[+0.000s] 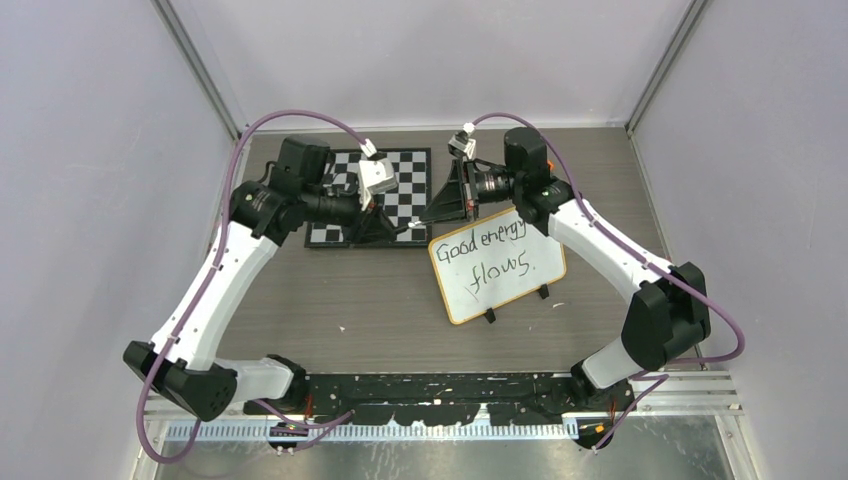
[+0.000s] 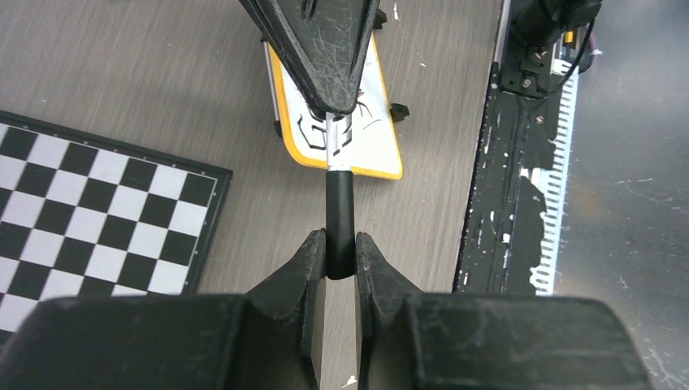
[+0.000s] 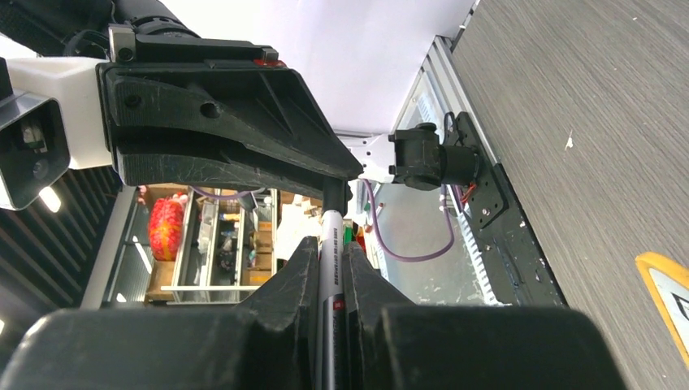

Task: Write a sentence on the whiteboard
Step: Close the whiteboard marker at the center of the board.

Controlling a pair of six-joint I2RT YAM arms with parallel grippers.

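Note:
The whiteboard [image 1: 497, 264], white with a yellow-orange rim, lies at centre right and reads "Good energy flows". It also shows in the left wrist view [image 2: 380, 140], and its corner shows in the right wrist view [image 3: 668, 286]. A marker [image 1: 416, 224] spans the gap between both grippers above the table. My left gripper [image 1: 398, 229] [image 2: 340, 244] is shut on its black cap [image 2: 340, 210]. My right gripper [image 1: 436, 211] [image 3: 328, 248] is shut on its silver barrel [image 3: 331, 280]. Cap and barrel look joined.
A black-and-white chessboard [image 1: 402, 186] [image 2: 81, 213] lies at the back, left of the whiteboard and under the left gripper. The black rail with the arm bases [image 1: 450, 385] runs along the near table edge. Grey walls enclose the table.

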